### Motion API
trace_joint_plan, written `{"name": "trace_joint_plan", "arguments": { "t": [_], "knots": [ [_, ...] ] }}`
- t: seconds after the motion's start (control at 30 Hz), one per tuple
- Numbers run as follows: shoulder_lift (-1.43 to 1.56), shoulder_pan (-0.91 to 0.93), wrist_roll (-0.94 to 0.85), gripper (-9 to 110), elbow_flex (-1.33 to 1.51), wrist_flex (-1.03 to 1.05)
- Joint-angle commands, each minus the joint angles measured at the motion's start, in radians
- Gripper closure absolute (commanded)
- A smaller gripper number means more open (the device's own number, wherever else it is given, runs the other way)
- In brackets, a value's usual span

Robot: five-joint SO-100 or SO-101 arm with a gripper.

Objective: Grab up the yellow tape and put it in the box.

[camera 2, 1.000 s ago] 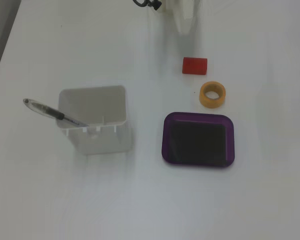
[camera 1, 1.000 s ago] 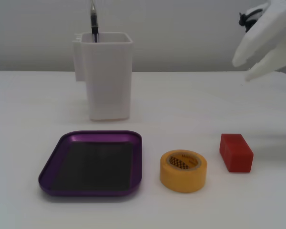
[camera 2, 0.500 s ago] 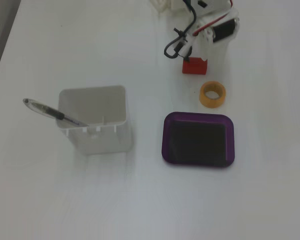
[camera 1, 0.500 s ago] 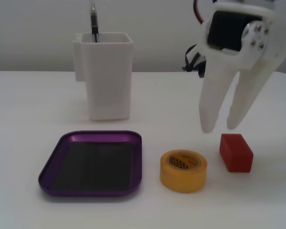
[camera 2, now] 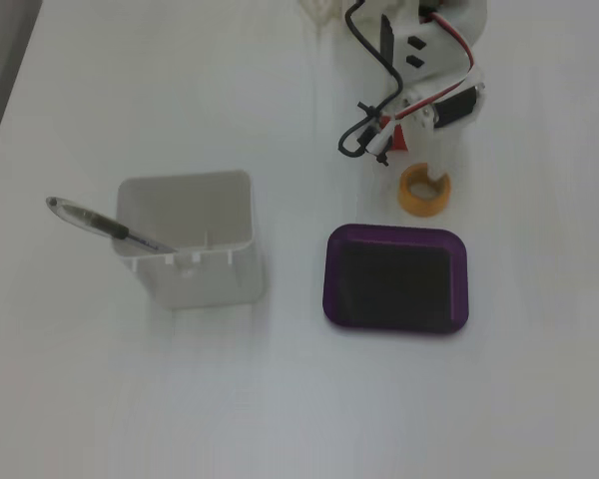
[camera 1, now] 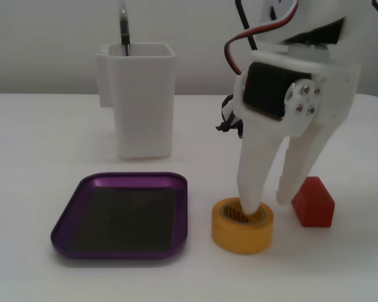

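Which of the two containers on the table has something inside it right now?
The tall white holder, which has a pen sticking out of it. The flat purple tray holds nothing.

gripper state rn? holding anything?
Gripper: open, straddling the wall of the yellow tape, one finger down in its core, the other outside; not clamped, tape on the table.

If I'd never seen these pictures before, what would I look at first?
Probably the big white robot arm reaching down, with one of its fingers poked into the hole of the yellow tape and the other outside its wall. Next, the shiny purple tray, empty, just left of the tape in this fixed view. Behind it stands a tall white container with a pen in it, and a red block sits right of the tape.
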Motion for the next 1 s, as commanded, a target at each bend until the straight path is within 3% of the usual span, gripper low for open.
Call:
{"name": "trace_joint_plan", "arguments": {
  "t": [0.0,0.27,0.7,0.97],
  "knots": [
    [-0.005,0.0,-0.005,90,-0.029,-0.025],
    [-0.072,0.002,-0.011,90,-0.023,-0.084],
    [-0.077,-0.002,-0.006,102,-0.038,-0.066],
    [0.152,0.002,0.0,102,-0.227,0.055]
  ]
}}
